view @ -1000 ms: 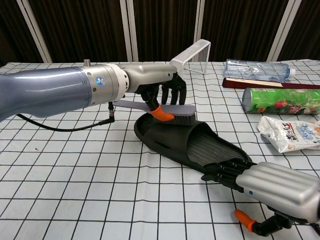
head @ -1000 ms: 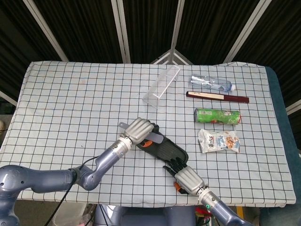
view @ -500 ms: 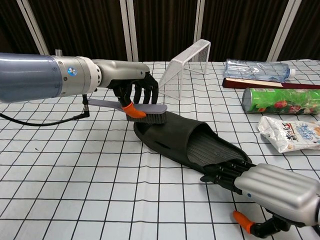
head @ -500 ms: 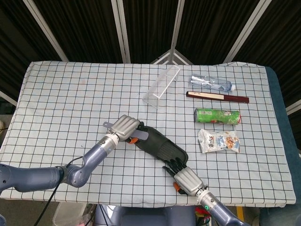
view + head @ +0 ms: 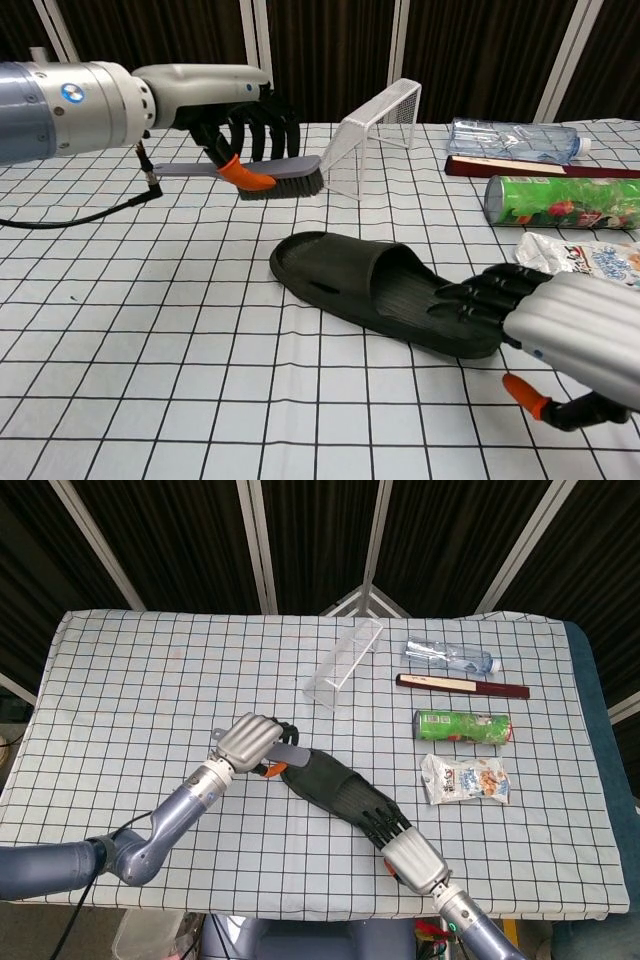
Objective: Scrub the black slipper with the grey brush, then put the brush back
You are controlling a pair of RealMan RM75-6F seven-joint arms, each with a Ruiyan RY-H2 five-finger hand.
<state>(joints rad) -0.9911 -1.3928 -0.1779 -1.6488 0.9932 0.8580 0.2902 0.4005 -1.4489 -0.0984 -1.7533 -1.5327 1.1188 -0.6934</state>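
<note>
A: Where did the brush (image 5: 275,178) sit against the slipper (image 5: 385,293) at that moment?

B: Clear of it. In the chest view the left hand (image 5: 245,120) gripped the brush by the handle, bristles down, lifted above the table (image 5: 130,690) and off beyond the slipper's toe end, towards the left edge. Nothing touched.

A: And the slipper itself?

B: It lay flat near the front edge, about mid-table. Its long axis ran on a slant in the head view (image 5: 340,788): toe towards the left hand (image 5: 247,740), heel towards the front-right corner. The brush handle ran roughly across, pointing at the left edge.

A: The other hand?

B: The right hand (image 5: 575,335) was at the heel, fingers spread and lifted just above the sole there. It looked like a hand rising away, not a press or a grasp; it held nothing closed in it.

A: So what did the next move turn on?

B: My judgement: the brush had either to drop back right and down onto the strap, or go to its place on the table. The left hand was the nearer to the toe, so any further stroke would run from that end along the slant towards the heel.
</note>
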